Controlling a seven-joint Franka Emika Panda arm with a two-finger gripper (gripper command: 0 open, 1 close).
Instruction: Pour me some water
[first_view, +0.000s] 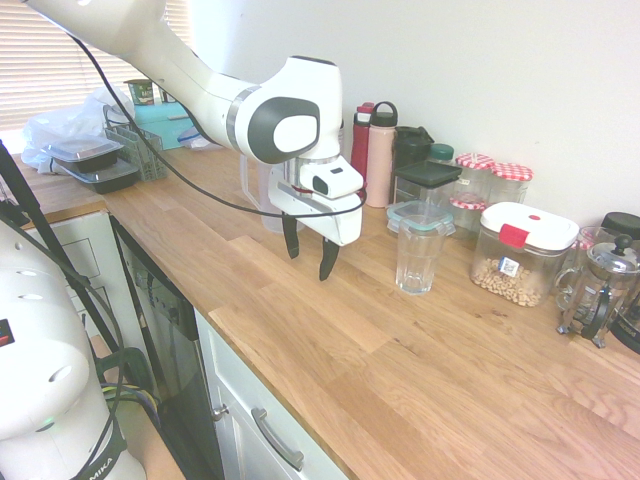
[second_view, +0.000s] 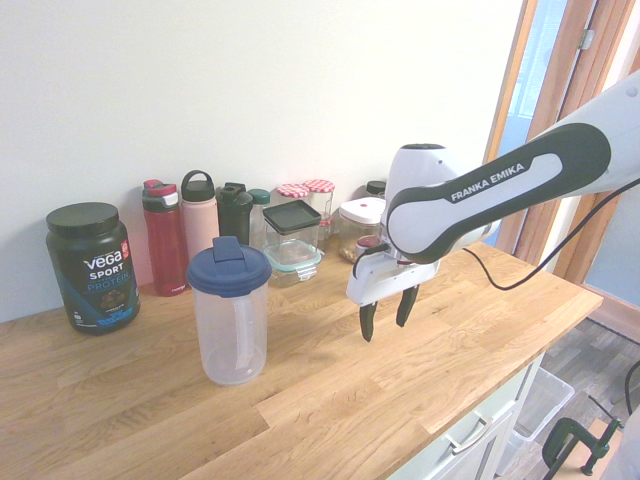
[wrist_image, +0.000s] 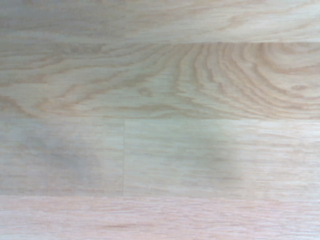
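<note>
One gripper (first_view: 310, 254) is hanging above the counter (first_view: 400, 370), pointing down, fingers (first_view: 291, 240) standing apart and holding nothing. One jug (second_view: 231, 312) with a blue lid is standing upright on the counter, apart from the gripper; in the first exterior view the arm is hiding most of it. One empty glass (first_view: 417, 257) is standing near the gripper. Three bottles (second_view: 199, 212) are lining the wall. The wrist view is showing only blurred wood grain.

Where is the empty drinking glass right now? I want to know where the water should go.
In the first exterior view the glass stands on the wooden counter, just right of the open gripper, before a teal-lidded container.
</note>
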